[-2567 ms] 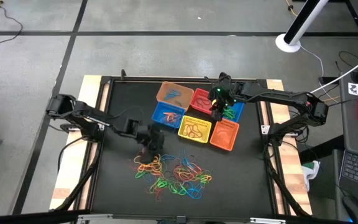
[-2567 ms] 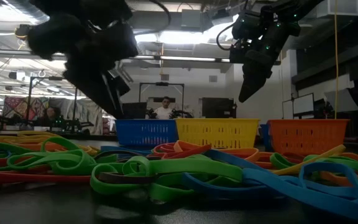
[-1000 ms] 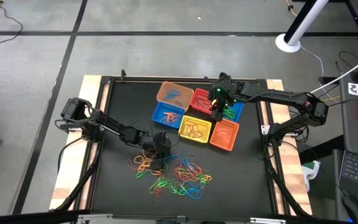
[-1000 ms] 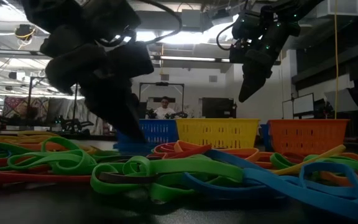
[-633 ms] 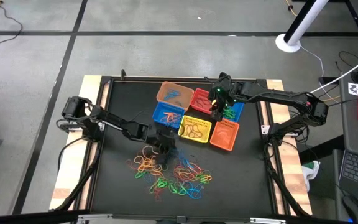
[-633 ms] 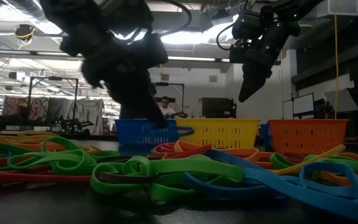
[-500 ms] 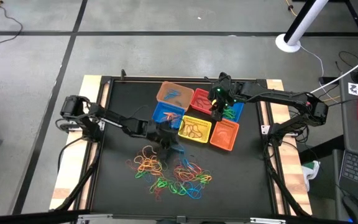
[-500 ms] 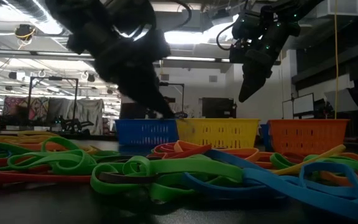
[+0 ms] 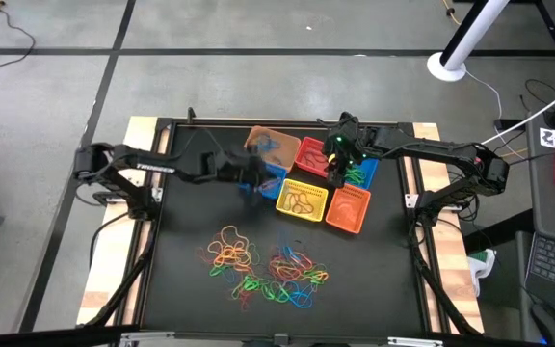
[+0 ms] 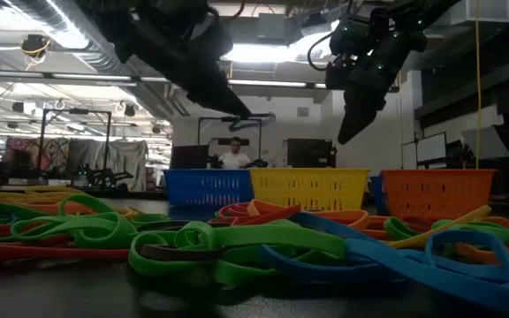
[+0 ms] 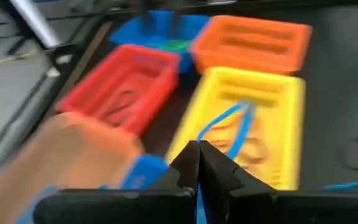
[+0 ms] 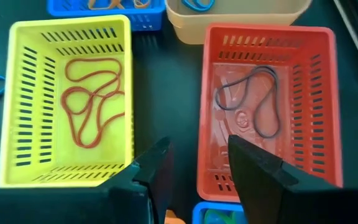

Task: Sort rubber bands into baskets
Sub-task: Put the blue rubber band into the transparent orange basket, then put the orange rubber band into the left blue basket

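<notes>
Black bench (image 9: 181, 280) carries six perforated plastic baskets (image 9: 303, 200) clustered toward its far edge; loose rubber bands (image 9: 263, 270) heap nearer the front edge. My left pincer (image 11: 197, 163) is clenched on a thin blue band (image 11: 229, 124), above the blue basket (image 9: 258, 178). Right pincer (image 12: 194, 163) hangs released over the red basket (image 12: 263, 106). Risk, imo: the stretchy loop snags on a fingertip at release and flicks into the yellow basket (image 11: 253, 124).
</notes>
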